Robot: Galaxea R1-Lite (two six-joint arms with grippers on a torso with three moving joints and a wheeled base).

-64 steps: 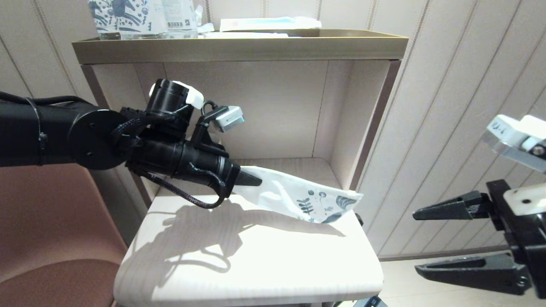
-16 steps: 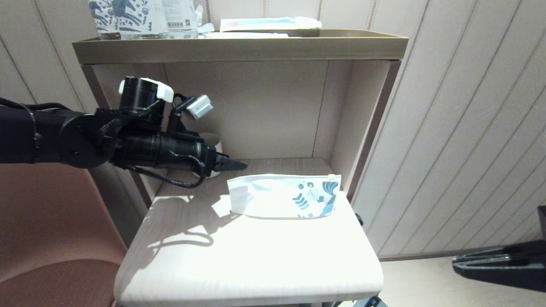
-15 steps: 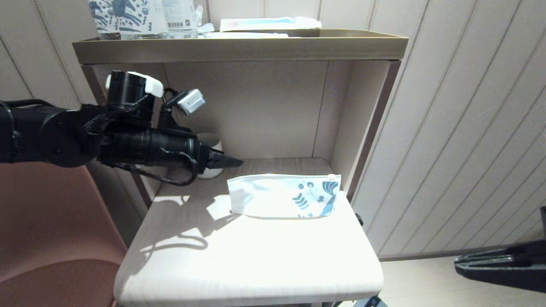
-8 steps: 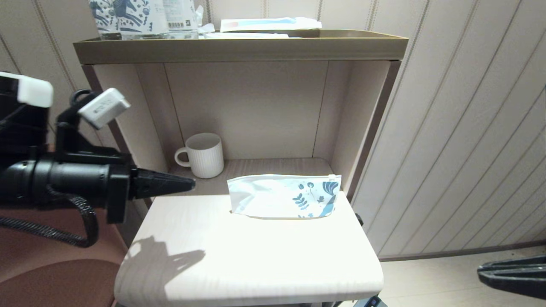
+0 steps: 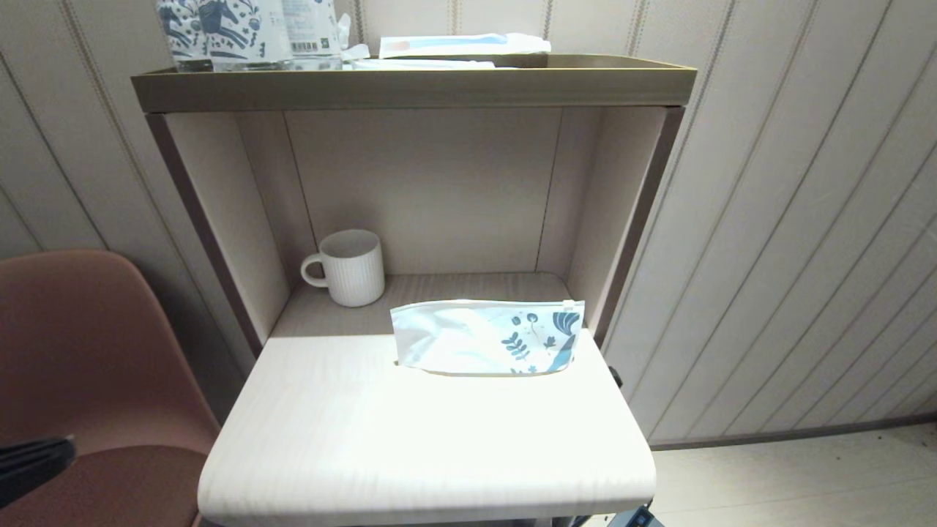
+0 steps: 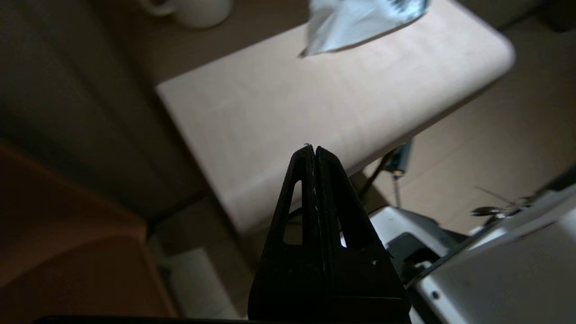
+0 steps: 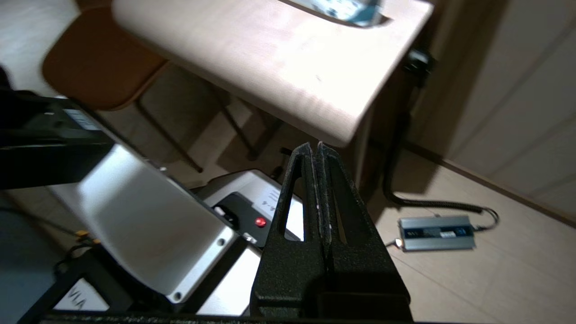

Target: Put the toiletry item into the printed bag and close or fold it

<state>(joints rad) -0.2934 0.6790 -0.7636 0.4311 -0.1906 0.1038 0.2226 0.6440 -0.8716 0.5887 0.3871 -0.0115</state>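
The printed bag (image 5: 487, 338) lies flat on the pale table (image 5: 424, 439), just in front of the shelf opening, with its blue leaf print and zip slider at the right end. Nothing touches it. The toiletry item is out of view. My left gripper (image 6: 313, 146) is shut and empty, low off the table's front left corner; only a dark tip (image 5: 36, 461) of it shows in the head view. My right gripper (image 7: 313, 144) is shut and empty too, hanging beside and above the table's front right corner. Part of the bag (image 6: 360, 18) shows in the left wrist view.
A white ribbed mug (image 5: 351, 267) stands in the shelf niche behind the bag. The top tray (image 5: 410, 84) holds a horse-patterned package (image 5: 241, 29) and a flat packet (image 5: 461, 42). A brown chair (image 5: 88, 366) stands to the left. A power adapter (image 7: 436, 231) lies on the floor.
My left arm has pulled back from beside the mug, down and to the left, almost out of the head view. The right gripper has moved out of that view. The bag has stayed put.
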